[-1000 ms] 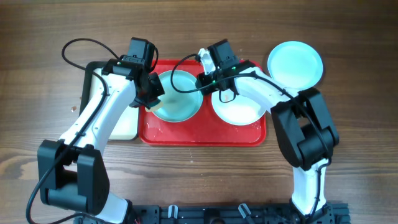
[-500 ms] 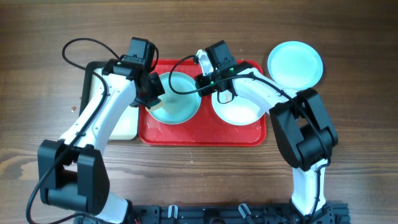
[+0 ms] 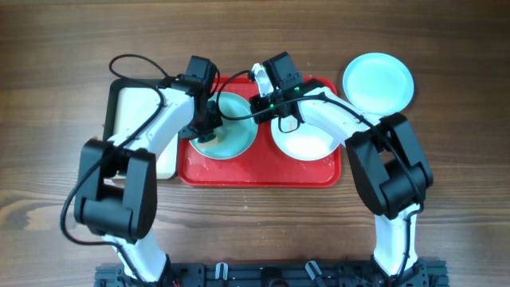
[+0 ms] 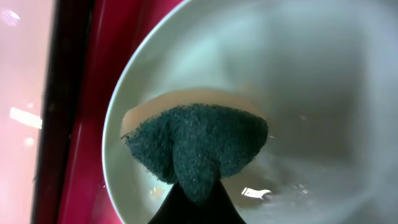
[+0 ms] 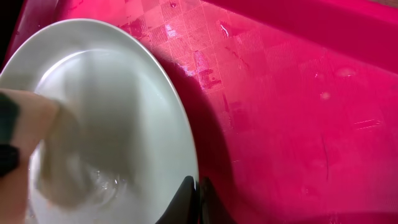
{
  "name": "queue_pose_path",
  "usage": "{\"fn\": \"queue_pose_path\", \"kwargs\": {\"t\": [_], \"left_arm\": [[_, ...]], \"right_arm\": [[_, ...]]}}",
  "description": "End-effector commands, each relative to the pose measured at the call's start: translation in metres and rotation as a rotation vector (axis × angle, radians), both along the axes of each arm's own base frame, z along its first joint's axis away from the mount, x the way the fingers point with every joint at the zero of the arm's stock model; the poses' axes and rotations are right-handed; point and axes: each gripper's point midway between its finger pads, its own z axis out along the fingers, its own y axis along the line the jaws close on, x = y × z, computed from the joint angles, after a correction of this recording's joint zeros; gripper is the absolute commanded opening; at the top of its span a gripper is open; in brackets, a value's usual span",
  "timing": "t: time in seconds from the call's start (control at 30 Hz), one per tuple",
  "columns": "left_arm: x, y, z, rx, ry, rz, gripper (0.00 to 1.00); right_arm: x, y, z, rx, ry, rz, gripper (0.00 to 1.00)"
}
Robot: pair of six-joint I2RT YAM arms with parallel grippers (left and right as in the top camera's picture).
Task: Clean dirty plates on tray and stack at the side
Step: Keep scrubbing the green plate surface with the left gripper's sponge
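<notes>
A pale light-blue plate [image 3: 231, 127] sits tilted on the left half of the red tray [image 3: 263, 174]. My right gripper [image 3: 260, 102] is shut on this plate's rim [image 5: 186, 155], seen in the right wrist view [image 5: 194, 202]. My left gripper [image 3: 209, 127] is shut on a dark green sponge with a tan backing [image 4: 196, 146] and presses it inside the same plate [image 4: 323, 81]. A white plate [image 3: 307, 139] lies on the tray's right half. A second light-blue plate [image 3: 378, 80] lies on the table to the right of the tray.
A smaller black-rimmed tray with cream inside [image 3: 135, 119] stands left of the red tray. Water drops lie on the red tray floor [image 5: 298, 106]. Cables loop above both arms.
My left arm has swung in, bringing the left gripper and sponge to the right, deeper into the light-blue plate. The right arm and the plates have stayed in place.
</notes>
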Motion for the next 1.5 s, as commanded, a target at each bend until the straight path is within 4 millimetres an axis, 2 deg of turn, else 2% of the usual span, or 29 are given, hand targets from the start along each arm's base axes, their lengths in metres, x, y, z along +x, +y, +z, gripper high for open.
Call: {"fn": "queue_pose_path", "kwargs": {"t": [0.0,0.1,0.2,0.4,0.53,0.6,0.7,0.73,0.77,0.83,0.93,1.13,1.47], "left_arm": [[-0.002,0.004,-0.021,0.036,0.041,0.015,0.04],[-0.005,-0.001,-0.036,0.032,0.073,0.026,0.04],[-0.007,-0.025,-0.047,-0.054,0.092,-0.003,0.04],[-0.002,-0.058,-0.047,-0.139,0.057,-0.064,0.04],[0.001,-0.061,-0.04,-0.163,0.041,-0.079,0.04],[0.007,-0.059,-0.023,-0.175,-0.003,-0.087,0.04],[0.02,-0.054,0.02,-0.207,-0.114,-0.075,0.04],[0.027,-0.048,0.064,-0.231,-0.219,-0.065,0.04],[0.027,-0.044,0.077,-0.233,-0.249,-0.06,0.04],[0.024,-0.033,0.099,-0.202,-0.299,-0.044,0.04],[0.017,-0.012,0.11,-0.107,-0.315,-0.014,0.05],[0.004,-0.002,0.09,-0.047,-0.23,-0.005,0.04],[0.0,-0.001,0.007,-0.028,-0.163,-0.006,0.04]], "right_arm": [[-0.002,0.0,-0.008,0.001,0.019,-0.002,0.04],[-0.002,0.0,-0.008,0.001,0.019,-0.002,0.04],[-0.002,0.0,-0.008,0.0,0.02,-0.002,0.04],[-0.002,0.0,-0.008,0.001,0.019,-0.002,0.04],[-0.002,0.0,-0.008,0.001,0.019,-0.002,0.05],[-0.002,0.0,-0.008,0.001,0.019,-0.002,0.04],[-0.002,0.0,-0.008,0.001,0.019,-0.002,0.04],[-0.002,0.0,-0.008,0.001,0.019,-0.002,0.04],[-0.002,0.0,-0.008,0.001,0.019,-0.002,0.04],[-0.002,0.0,-0.008,0.001,0.019,-0.002,0.04],[-0.002,0.0,-0.008,0.001,0.02,-0.002,0.04],[-0.002,0.0,-0.008,0.001,0.019,-0.002,0.04],[-0.002,0.0,-0.008,0.001,0.019,-0.001,0.04]]}}
